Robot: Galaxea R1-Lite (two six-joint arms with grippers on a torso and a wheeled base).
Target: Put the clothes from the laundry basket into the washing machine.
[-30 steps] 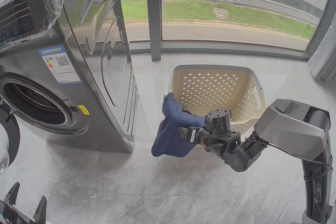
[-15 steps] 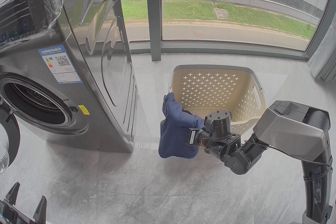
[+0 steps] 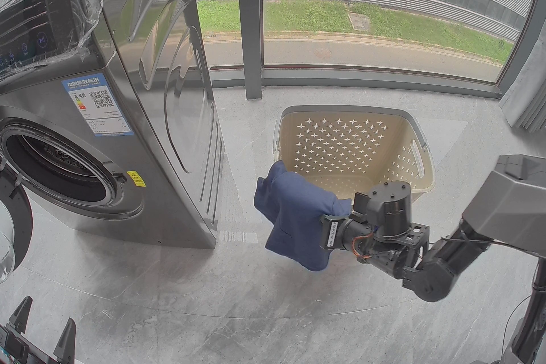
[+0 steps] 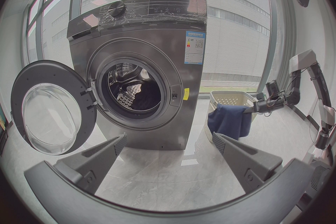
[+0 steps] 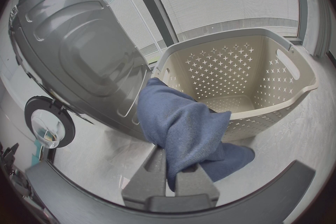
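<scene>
In the head view, the right gripper point(image 3: 321, 231) is holding a blue garment point(image 3: 293, 209) hanging free beside the laundry basket point(image 3: 350, 110), ready for carrying to the washing machine point(image 3: 114, 115). In the left wrist view, the left gripper point(image 4: 169, 137) is hovering low, fingers spread, facing the open drum point(image 4: 133, 90). In the right wrist view, the right fingers point(image 5: 147, 175) are pinching the garment's fold.

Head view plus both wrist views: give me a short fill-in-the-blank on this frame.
1. The right gripper is shut on a ____ cloth.
2. The door of the washing machine stands ____.
3. On the left gripper the jaws are ____, holding nothing.
4. In the head view the laundry basket stands to the ____ of the washing machine.
Missing words: blue; open; open; right.
</scene>
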